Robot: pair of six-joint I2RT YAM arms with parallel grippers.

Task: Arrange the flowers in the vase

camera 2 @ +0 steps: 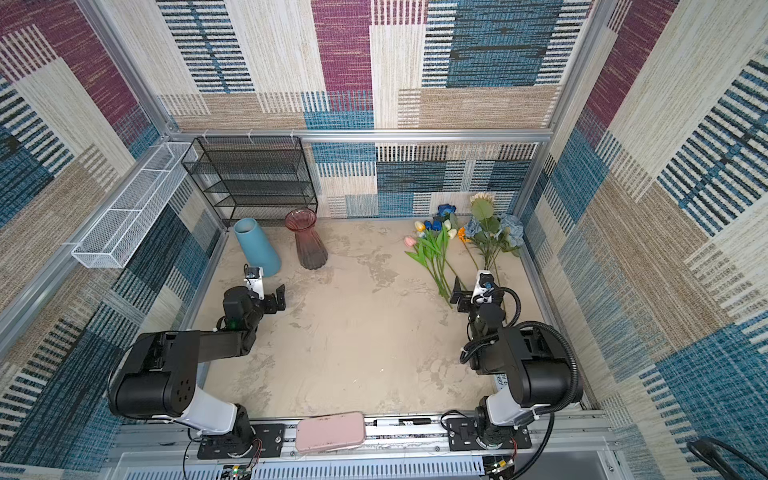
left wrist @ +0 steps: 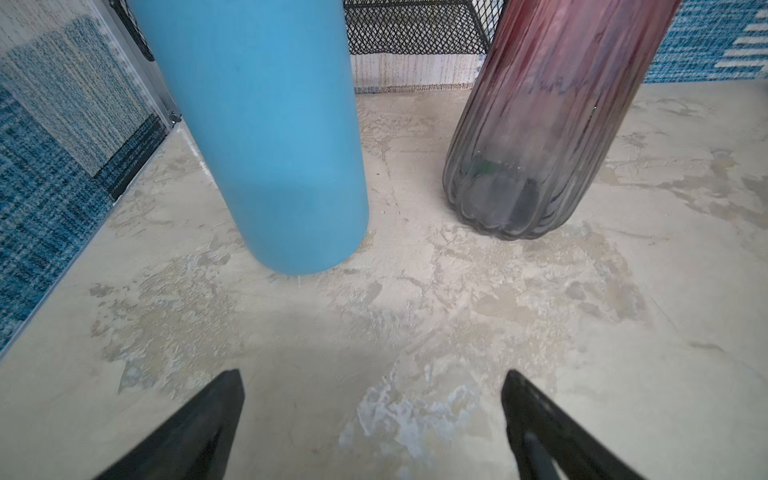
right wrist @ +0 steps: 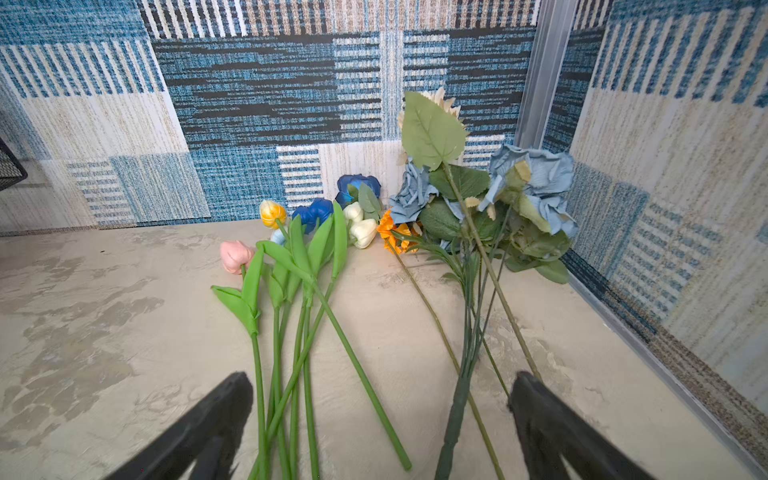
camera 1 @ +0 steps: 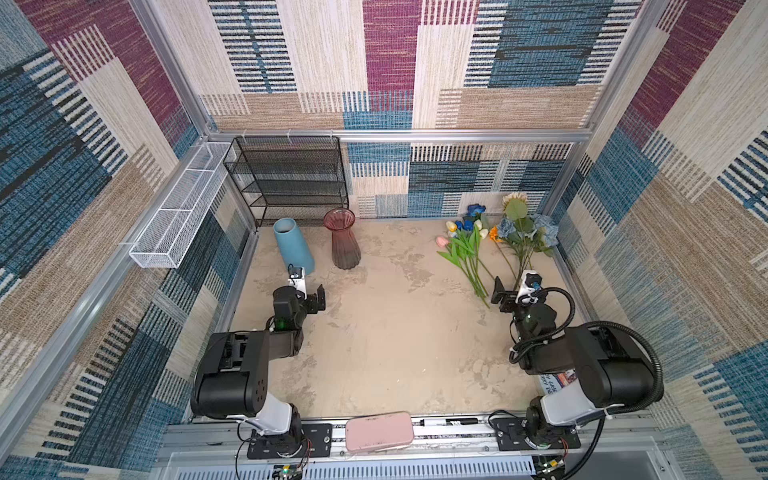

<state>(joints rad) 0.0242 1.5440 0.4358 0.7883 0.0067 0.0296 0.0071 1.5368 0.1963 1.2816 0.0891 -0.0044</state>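
The flowers (camera 1: 490,245) (camera 2: 457,245) lie flat at the table's back right, stems toward the arm. In the right wrist view, several green-stemmed tulips (right wrist: 307,249) lie beside a dusty-blue rose bunch (right wrist: 532,178), a cream sunflower (right wrist: 432,124) and an orange bloom (right wrist: 392,232). My right gripper (camera 1: 500,296) (camera 2: 459,296) (right wrist: 383,375) is open just short of the stem ends, holding nothing. At the back left stand a light blue vase (camera 1: 293,245) (left wrist: 270,124) and a ribbed red glass vase (camera 1: 343,241) (left wrist: 540,124). My left gripper (camera 1: 316,298) (camera 2: 277,298) (left wrist: 372,374) hangs open in front of them, empty.
A black mesh shelf (camera 1: 291,178) stands against the back wall behind the vases. A white mesh basket (camera 1: 178,212) hangs on the left wall. A pink case (camera 1: 379,431) and a marker pen (camera 1: 449,422) lie on the front rail. Patterned walls enclose the table.
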